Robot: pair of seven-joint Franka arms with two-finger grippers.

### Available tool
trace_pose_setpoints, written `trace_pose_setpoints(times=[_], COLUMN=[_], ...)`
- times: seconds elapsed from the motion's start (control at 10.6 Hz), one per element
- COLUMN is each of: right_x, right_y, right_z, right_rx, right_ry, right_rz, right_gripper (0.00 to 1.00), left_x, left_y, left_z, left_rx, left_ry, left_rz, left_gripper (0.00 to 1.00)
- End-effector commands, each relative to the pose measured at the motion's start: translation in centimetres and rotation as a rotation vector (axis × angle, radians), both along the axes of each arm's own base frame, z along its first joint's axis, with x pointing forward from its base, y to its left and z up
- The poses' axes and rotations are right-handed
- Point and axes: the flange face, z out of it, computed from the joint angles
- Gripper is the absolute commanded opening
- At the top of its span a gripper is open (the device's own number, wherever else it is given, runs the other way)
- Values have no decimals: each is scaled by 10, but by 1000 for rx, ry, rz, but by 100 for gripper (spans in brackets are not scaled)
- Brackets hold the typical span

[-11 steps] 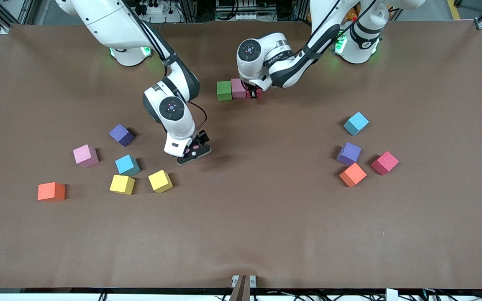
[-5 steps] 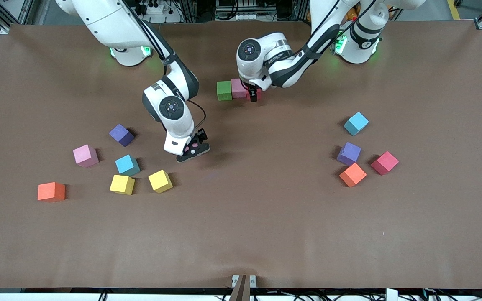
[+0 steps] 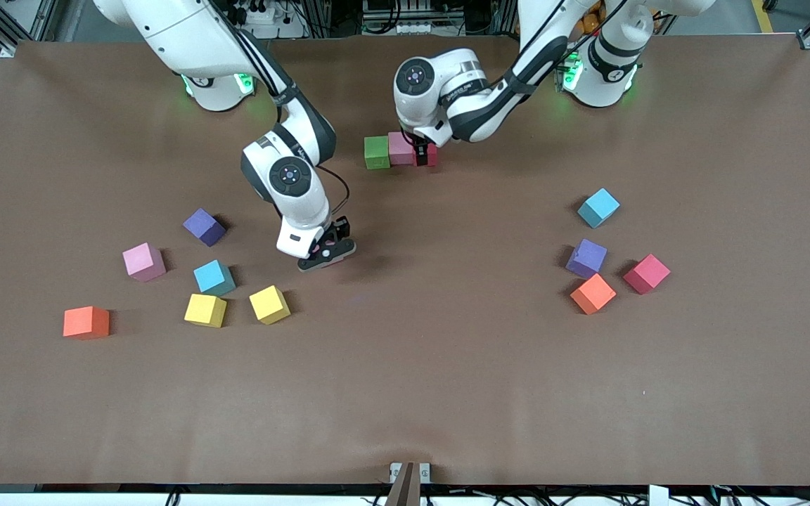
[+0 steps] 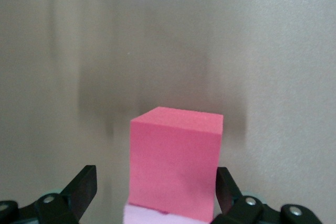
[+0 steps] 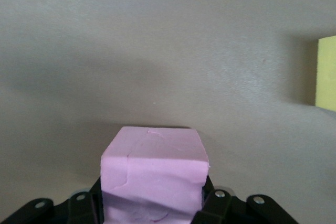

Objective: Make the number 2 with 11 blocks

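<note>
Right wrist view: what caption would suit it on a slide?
The right pincer grips a pink block above the brown table, a yellow block at the edge.

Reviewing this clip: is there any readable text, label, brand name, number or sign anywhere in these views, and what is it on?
None can be read.
Left arm's forearm: a small dark marking, too small to read.
The blocks, for example the green block and the crimson block, are blank.
The table carries no writing.
</note>
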Motion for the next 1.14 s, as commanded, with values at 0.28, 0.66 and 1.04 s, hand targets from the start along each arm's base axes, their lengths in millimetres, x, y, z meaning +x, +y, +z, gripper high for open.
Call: trace_pose_setpoints(times=[0.28,0.66,1.04], right_x=[-13,-12,-40], right_y=[21,33,77], right_z=[14,22,26], right_rx=[6,21,42], right_ry=[-17,-32,-35], right_rz=[-63,-102,-169], right_gripper=[0,0,0], left_x=[-9,23,72], left_y=[1,15,32], left_z=[18,51,93], left_rx=[103,109,103], left_ry=[-78,-113,-105], left_rz=[211,154,7], left_gripper=[100,100,100])
